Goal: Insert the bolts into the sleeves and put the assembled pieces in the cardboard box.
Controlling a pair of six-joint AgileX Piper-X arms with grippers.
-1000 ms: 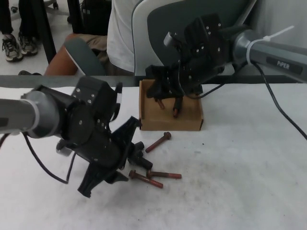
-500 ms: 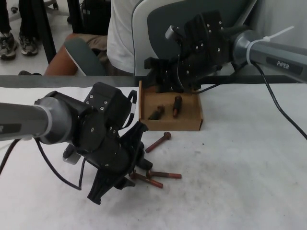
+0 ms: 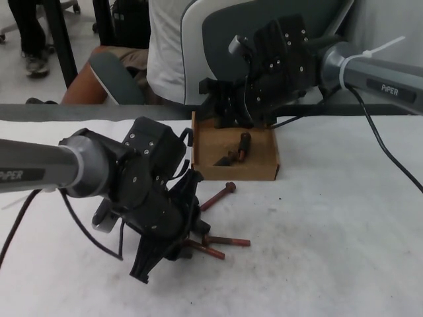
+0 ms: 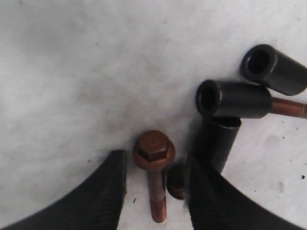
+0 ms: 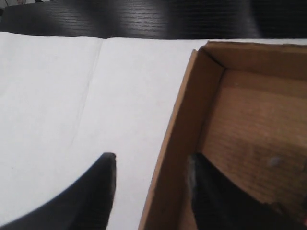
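Observation:
My left gripper (image 4: 154, 158) stands open low over the white table, with a rusty bolt (image 4: 153, 158) lying between its fingers, head outward. Just beyond lie three black sleeves (image 4: 234, 99); one has a bolt shaft (image 4: 289, 108) sticking out of it. In the high view the left gripper (image 3: 187, 232) is over the loose bolts (image 3: 225, 241). My right gripper (image 5: 151, 175) is open and holds nothing, hanging above the near-left wall of the cardboard box (image 5: 178, 139). The box (image 3: 236, 173) holds two assembled pieces (image 3: 244, 146), and the right gripper (image 3: 223, 105) hovers over its back edge.
One more bolt (image 3: 219, 196) lies on the table just in front of the box. A seated person and a chair are behind the bench's far edge. The white table is open to the right and front right.
The right gripper let its pieces drop into the box and lifted back. The left arm swung right and down over the bolts and sleeves.

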